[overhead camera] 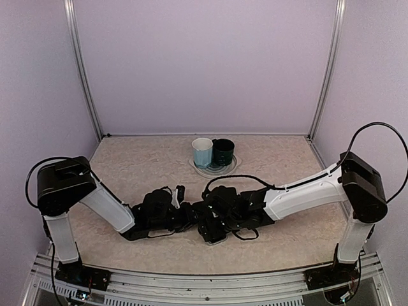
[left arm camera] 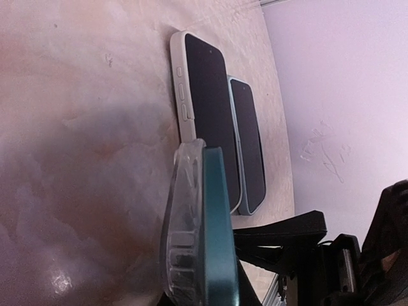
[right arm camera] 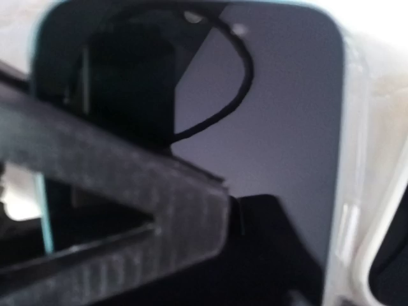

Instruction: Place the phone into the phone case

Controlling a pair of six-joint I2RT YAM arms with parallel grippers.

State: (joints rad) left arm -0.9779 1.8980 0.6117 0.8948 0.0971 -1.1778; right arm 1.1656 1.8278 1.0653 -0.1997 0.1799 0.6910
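Though partly in clear case [left arm camera: 182, 223], phone [left arm camera: 220, 245] in tight left jaws; right jaws unclear.

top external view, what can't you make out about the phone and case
Top external: both are hidden beneath the left hand and right hand.
Right wrist: phone screen blurred, cut off by the edges, partly covered by a finger; grip unclear.
Left wrist: clear case and teal phone run off the bottom edge; hand's fingers mostly out of view.

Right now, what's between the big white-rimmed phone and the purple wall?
A smaller dark phone with a pale blue edge lies beside the big white-rimmed phone; the left wrist view shows it.
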